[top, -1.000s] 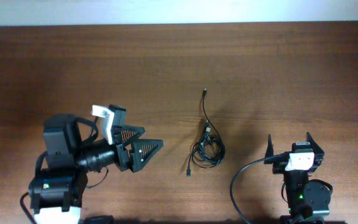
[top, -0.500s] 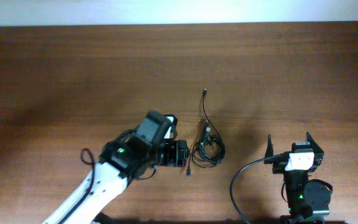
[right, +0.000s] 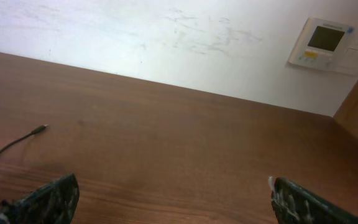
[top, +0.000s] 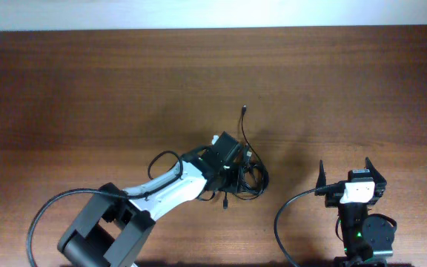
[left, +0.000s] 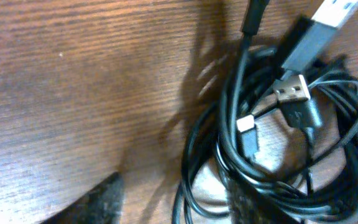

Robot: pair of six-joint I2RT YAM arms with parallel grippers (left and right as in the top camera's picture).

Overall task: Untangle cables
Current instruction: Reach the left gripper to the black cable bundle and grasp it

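Observation:
The cables (top: 250, 180) lie as a tangled coil of thin black cords on the wooden table right of centre. One strand runs up to a small plug (top: 244, 111), and another plug (top: 226, 204) lies at the coil's lower left. My left gripper (top: 233, 160) is right over the coil's left side. In the left wrist view it (left: 173, 208) is open, and its fingers (left: 98, 200) straddle the coil's left strands (left: 194, 155). A silvery USB plug (left: 292, 91) shows in the tangle. My right gripper (top: 345, 175) is open and empty, parked right of the coil.
A thick black cable (top: 291, 204) loops from the right gripper's wrist to the table's front edge. In the right wrist view a loose plug end (right: 39, 129) lies on the table (right: 179, 143), with a wall and a thermostat (right: 325, 43) behind.
My left arm has swung from the table's left side to the right and reached over the cable coil. The coil and the right arm have not moved.

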